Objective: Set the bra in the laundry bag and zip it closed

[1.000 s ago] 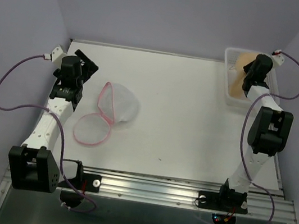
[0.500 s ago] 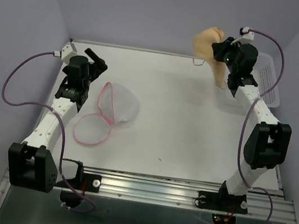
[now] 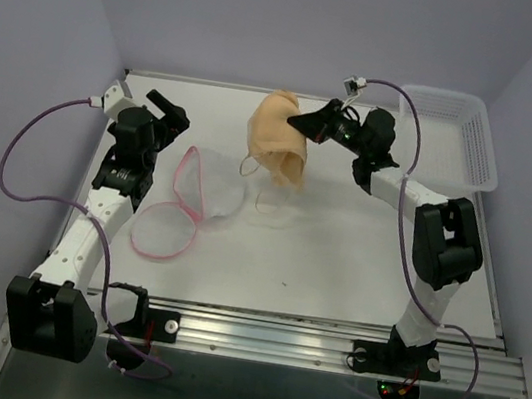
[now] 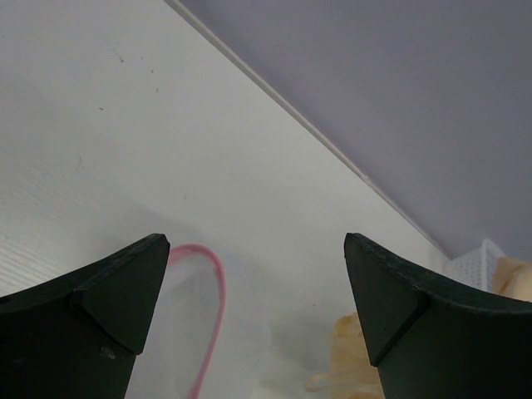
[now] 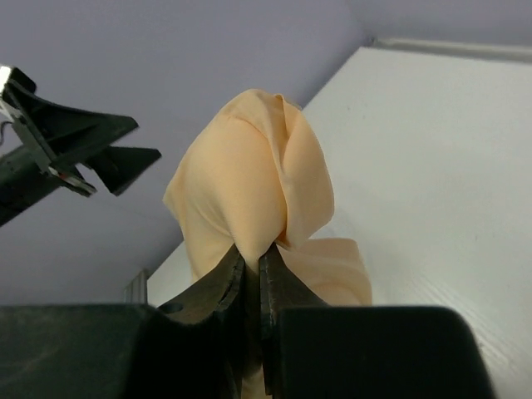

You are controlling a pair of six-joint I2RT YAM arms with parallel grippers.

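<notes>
The tan bra [image 3: 275, 140] hangs in the air above the table, bunched up, with my right gripper [image 3: 300, 126] shut on its fabric. In the right wrist view the bra [image 5: 253, 195] is pinched between the two nearly closed fingers of the right gripper [image 5: 252, 259]. The laundry bag [image 3: 202, 189], white mesh with pink zipper edging, lies open on the table just left of and below the bra. My left gripper [image 3: 167, 109] is open at the table's far left, beyond the bag. The left wrist view shows the bag's pink edge [image 4: 214, 307] and a bit of the bra [image 4: 353, 366] between the wide-open jaws of the left gripper [image 4: 258, 283].
A white slotted plastic basket [image 3: 478, 142] stands at the far right corner of the table, also glimpsed in the left wrist view as the basket [image 4: 478, 259]. Purple walls close in the back and sides. A metal rail [image 3: 324, 345] runs along the near edge.
My right gripper has lifted the bra out of the basket and swung it left across the table to just beside the laundry bag. The left arm has shifted slightly.
</notes>
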